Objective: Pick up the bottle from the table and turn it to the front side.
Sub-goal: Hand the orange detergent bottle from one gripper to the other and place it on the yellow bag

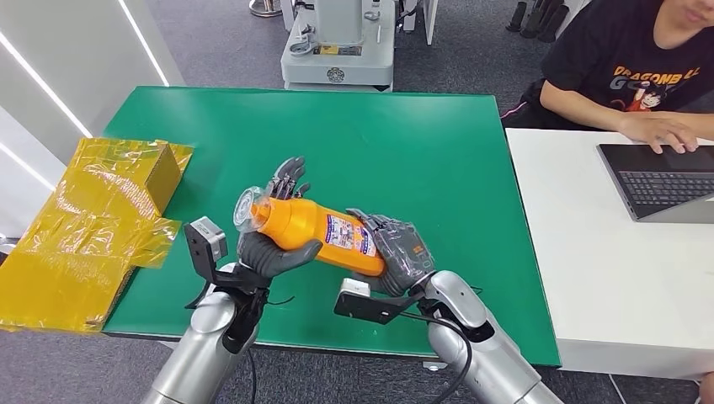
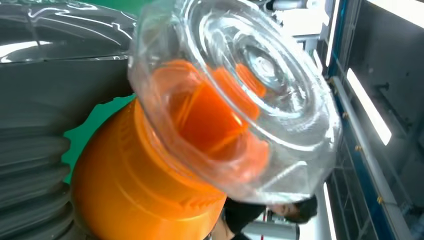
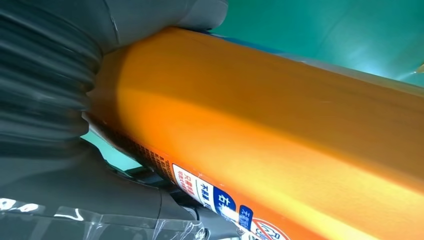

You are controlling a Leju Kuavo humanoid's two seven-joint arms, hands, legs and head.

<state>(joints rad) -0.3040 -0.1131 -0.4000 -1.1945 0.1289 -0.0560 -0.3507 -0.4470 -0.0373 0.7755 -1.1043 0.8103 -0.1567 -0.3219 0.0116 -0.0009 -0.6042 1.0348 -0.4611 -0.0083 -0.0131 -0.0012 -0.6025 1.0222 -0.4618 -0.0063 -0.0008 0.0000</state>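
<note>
Head view: yellow crinkled wrapping point(image 1: 76, 227) at the table's point(image 1: 438, 143) left edge; then left hand point(image 1: 274, 248) open around the neck end of an orange bottle point(image 1: 316, 231) held lying sideways above the green mat, clear cap point(image 1: 249, 208) leftward; right hand point(image 1: 402, 252) wraps its base. Smooth rigid plastic, probably light and slippery; the ribbed shoulder and labelled body look like the surest holds.

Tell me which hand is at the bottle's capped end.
The left hand is open around the bottle near its clear cap; the right hand holds the base end.
</note>
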